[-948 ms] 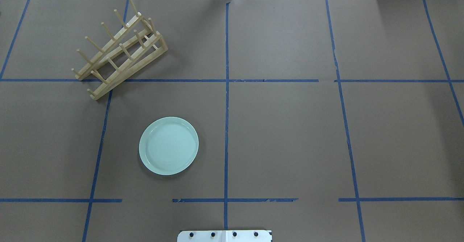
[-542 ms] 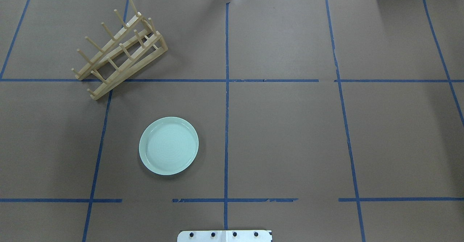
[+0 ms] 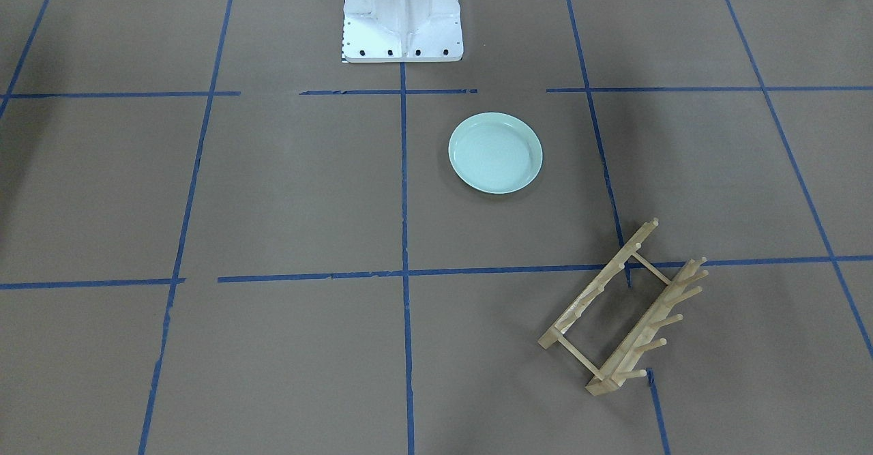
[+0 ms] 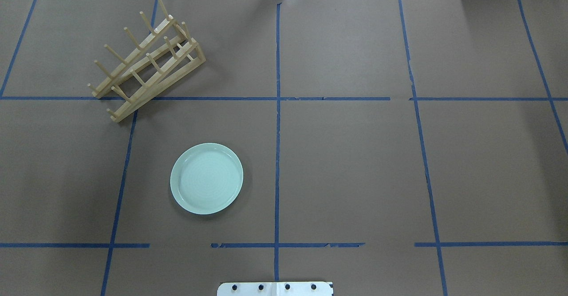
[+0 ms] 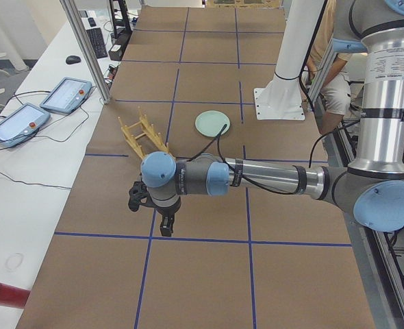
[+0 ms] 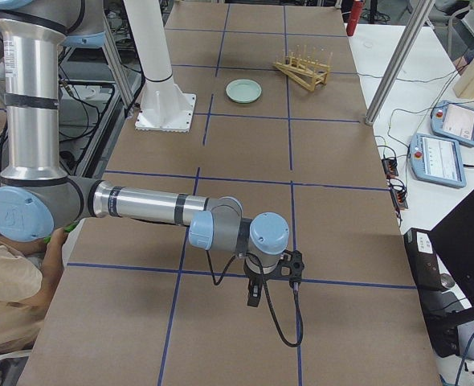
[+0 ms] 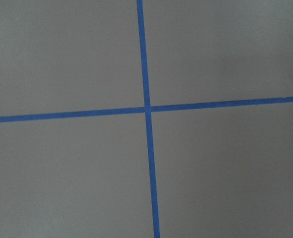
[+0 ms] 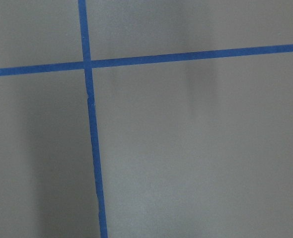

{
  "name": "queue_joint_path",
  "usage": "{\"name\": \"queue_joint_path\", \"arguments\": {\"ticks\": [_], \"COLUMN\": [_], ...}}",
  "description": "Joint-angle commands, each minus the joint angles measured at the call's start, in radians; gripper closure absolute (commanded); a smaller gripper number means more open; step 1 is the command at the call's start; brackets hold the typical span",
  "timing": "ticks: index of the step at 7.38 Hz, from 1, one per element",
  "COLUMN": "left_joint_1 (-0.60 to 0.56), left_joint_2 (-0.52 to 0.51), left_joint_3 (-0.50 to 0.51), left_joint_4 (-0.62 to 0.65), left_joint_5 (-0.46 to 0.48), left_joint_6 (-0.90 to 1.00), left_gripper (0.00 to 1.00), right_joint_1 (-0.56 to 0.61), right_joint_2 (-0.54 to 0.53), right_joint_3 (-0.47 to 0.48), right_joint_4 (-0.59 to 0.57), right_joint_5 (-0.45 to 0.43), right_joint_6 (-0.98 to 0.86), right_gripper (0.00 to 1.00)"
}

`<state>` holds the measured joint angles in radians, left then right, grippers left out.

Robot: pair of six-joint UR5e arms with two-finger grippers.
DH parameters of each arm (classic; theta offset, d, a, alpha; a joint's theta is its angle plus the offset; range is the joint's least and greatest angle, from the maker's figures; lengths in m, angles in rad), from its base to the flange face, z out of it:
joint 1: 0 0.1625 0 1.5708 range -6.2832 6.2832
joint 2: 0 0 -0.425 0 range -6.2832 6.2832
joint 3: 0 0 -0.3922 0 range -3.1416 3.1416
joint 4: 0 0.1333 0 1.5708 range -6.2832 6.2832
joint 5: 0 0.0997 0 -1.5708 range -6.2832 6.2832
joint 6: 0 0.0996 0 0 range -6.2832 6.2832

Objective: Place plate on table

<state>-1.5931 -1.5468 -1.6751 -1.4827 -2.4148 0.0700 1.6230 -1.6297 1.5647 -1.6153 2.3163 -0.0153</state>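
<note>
The pale mint-green plate (image 4: 207,178) lies flat and upright on the brown table (image 4: 355,163), left of the centre tape line. It also shows in the front view (image 3: 495,153) and in both side views (image 5: 212,123) (image 6: 243,90). No gripper touches it. My left gripper (image 5: 166,226) hangs over the table far from the plate, seen only in the left side view; I cannot tell if it is open. My right gripper (image 6: 253,296) hangs over the opposite end, seen only in the right side view; I cannot tell its state. Both wrist views show only paper and tape.
An empty wooden peg rack (image 4: 146,61) lies at the far left, beyond the plate; it also shows in the front view (image 3: 624,308). The white robot base (image 3: 402,15) stands at the near edge. Tablets (image 5: 65,94) and cables lie off the table's far side.
</note>
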Motion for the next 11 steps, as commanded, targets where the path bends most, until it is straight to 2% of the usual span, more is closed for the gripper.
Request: {"name": "queue_joint_path", "arguments": {"ticks": [1, 8, 10, 11], "left_joint_1": [0.002, -0.011, -0.098, -0.096], "left_joint_2": [0.034, 0.031, 0.027, 0.027], "left_joint_3": [0.0, -0.009, -0.038, -0.025], "left_joint_4": [-0.001, 0.006, 0.004, 0.002], "left_joint_5": [0.0, 0.003, 0.006, 0.057], "left_joint_6": [0.004, 0.002, 0.008, 0.007], "left_gripper": [0.0, 0.0, 0.0, 0.0], "right_joint_1": [0.0, 0.0, 0.0, 0.0], "right_joint_2": [-0.001, -0.001, -0.001, -0.001], "right_joint_3": [0.0, 0.0, 0.0, 0.0], "right_joint_4": [0.0, 0.0, 0.0, 0.0], "right_joint_5": [0.0, 0.0, 0.0, 0.0], "right_joint_6": [0.0, 0.0, 0.0, 0.0], "right_gripper": [0.0, 0.0, 0.0, 0.0]}}
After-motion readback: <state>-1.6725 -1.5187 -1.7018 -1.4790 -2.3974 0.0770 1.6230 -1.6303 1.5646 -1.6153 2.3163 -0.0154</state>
